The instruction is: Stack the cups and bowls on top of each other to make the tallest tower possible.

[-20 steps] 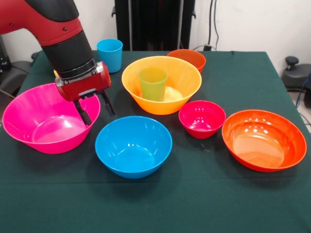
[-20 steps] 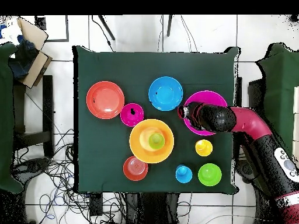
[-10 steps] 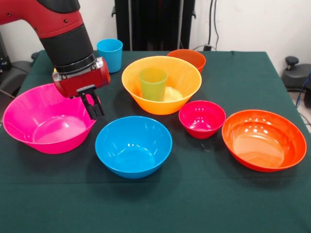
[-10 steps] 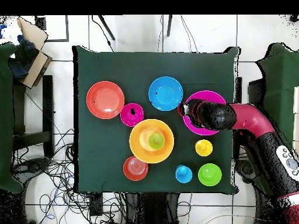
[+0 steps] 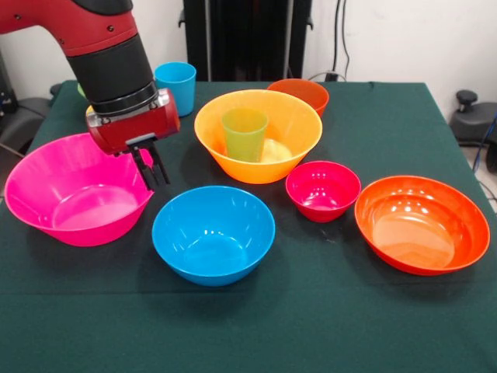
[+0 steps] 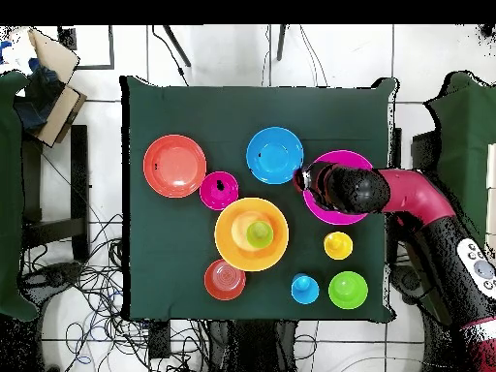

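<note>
At the pink bowl's point(image 5: 74, 190) right rim | your tool point(image 5: 155, 172) pinches it, fingers narrow | overhead alone shows you the yellow cup point(image 6: 337, 245), green bowl point(image 6: 348, 289)

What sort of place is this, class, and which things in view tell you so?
Probably a robotics lab: a red robot arm works over a cloth-covered table, loose cables trail across the tiled floor, and plastic bowls like the big pink bowl look like test props.

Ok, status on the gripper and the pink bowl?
Gripper shut on big pink bowl rim. Green cup sits in big orange bowl. Blue bowl close alongside.
</note>
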You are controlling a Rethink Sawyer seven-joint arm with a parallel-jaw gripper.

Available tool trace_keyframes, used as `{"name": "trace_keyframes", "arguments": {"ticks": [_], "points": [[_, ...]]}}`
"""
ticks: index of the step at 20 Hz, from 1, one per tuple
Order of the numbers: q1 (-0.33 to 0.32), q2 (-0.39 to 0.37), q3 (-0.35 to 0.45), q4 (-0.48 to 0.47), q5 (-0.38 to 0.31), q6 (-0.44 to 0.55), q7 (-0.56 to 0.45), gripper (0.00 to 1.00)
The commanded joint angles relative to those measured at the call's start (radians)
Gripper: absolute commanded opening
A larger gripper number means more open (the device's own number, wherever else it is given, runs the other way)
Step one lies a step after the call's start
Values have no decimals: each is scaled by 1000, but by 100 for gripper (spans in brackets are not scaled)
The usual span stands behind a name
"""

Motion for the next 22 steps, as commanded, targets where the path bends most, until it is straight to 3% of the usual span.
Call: {"name": "trace_keyframes", "arguments": {"ticks": [1,7,8,11,22], "points": [[61,-13,-51,-15,-30,20,-99,0],[90,45,-89,-56,-84,-41,-91,0],[90,48,-91,-57,-84,-43,-95,100],[92,49,-96,-59,-59,-5,-91,100],[72,38,-50,-27,-23,-21,-115,100]]}}
